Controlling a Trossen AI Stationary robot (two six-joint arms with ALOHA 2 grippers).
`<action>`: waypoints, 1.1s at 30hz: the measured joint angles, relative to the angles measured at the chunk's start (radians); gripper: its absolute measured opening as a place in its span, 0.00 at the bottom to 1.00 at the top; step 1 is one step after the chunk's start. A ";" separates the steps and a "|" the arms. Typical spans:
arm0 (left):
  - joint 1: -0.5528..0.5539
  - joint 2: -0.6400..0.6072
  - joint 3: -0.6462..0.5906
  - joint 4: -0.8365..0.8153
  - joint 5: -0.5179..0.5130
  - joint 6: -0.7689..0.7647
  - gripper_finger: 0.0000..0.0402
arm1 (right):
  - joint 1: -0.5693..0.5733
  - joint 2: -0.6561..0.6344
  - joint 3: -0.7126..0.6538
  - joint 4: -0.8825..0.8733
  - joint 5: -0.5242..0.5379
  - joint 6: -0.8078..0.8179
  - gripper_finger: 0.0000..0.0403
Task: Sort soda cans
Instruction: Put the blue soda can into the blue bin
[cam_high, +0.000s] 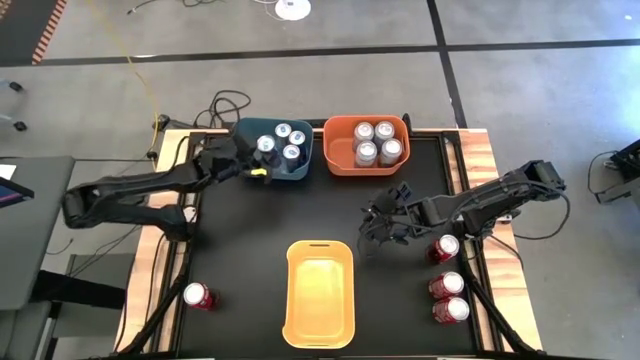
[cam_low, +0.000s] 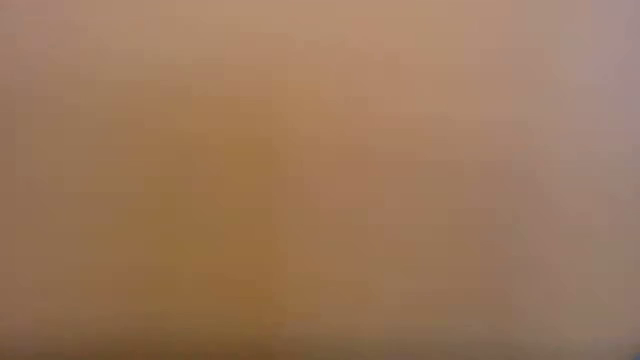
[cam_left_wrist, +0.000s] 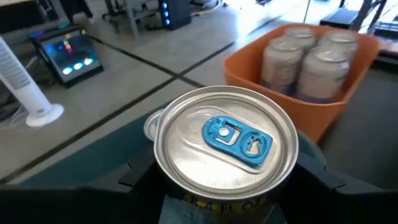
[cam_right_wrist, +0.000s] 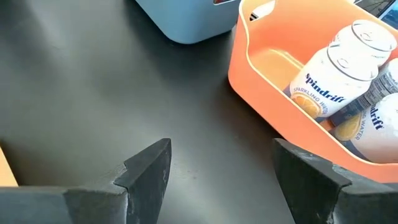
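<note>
The left gripper (cam_high: 262, 158), jaws closed on an upright can with a blue tab (cam_left_wrist: 226, 138), hung over the blue bin's (cam_high: 300, 172) near-left corner, while the right gripper (cam_high: 378, 228) gaped empty beside the nearest red can (cam_high: 446, 247).

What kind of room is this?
Probably a robotics lab or workshop: bare concrete floor with dark tape lines, loose cables by the table, and a lit screen on the floor.
</note>
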 joint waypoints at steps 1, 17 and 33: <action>0.019 0.020 0.000 0.017 0.020 -0.001 0.59 | 0.001 0.000 0.000 -0.001 0.000 0.000 0.72; 0.064 0.333 0.000 0.193 0.109 0.013 0.60 | 0.002 0.000 0.000 -0.049 -0.003 0.000 0.72; 0.065 0.328 0.000 0.152 0.103 0.019 0.72 | 0.023 0.000 0.000 -0.049 -0.007 0.009 0.72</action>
